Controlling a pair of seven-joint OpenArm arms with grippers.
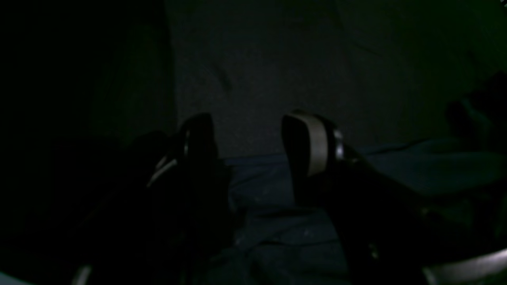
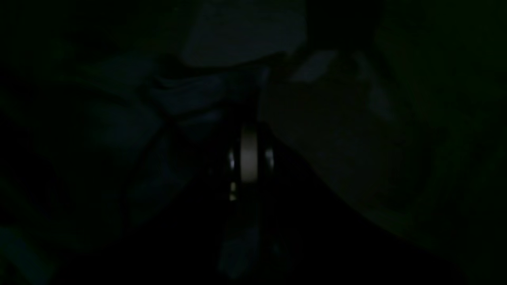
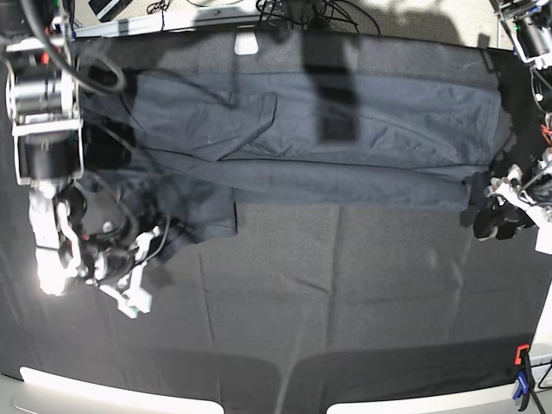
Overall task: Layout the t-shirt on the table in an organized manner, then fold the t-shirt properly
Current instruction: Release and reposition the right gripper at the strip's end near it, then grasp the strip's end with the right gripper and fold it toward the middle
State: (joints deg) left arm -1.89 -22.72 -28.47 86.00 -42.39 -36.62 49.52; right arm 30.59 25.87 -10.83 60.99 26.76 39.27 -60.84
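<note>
The t-shirt (image 3: 345, 138) lies spread across the far half of the table (image 3: 345, 293), long from side to side, with one sleeve part folded over its body near the left side of the base view. A lower corner of the cloth hangs toward the near side, close to the right gripper (image 3: 159, 237).

The right gripper is raised above the table near this corner. In the right wrist view almost everything is black; only a pale strip of one finger pad (image 2: 248, 156) shows, with no gap beside it, so the jaws are closed together. Bluish folds of the t-shirt (image 2: 190, 95) lie around the tips, but it is too dark to tell if cloth is really pinched between them.

The left gripper (image 3: 492, 217) is at the other end of the shirt, on the right edge of the base view, partly cut off by the frame. In the left wrist view its two fingers stand well apart, one pale pad (image 1: 317, 144) clear, the other finger nearly lost in shadow. Between them only table cloth and the bluish hem of the t-shirt (image 1: 269, 206) are seen; nothing is held. The left side of this view is fully dark.

A red-orange clamp (image 3: 522, 354) sits at the near right corner of the table.
</note>
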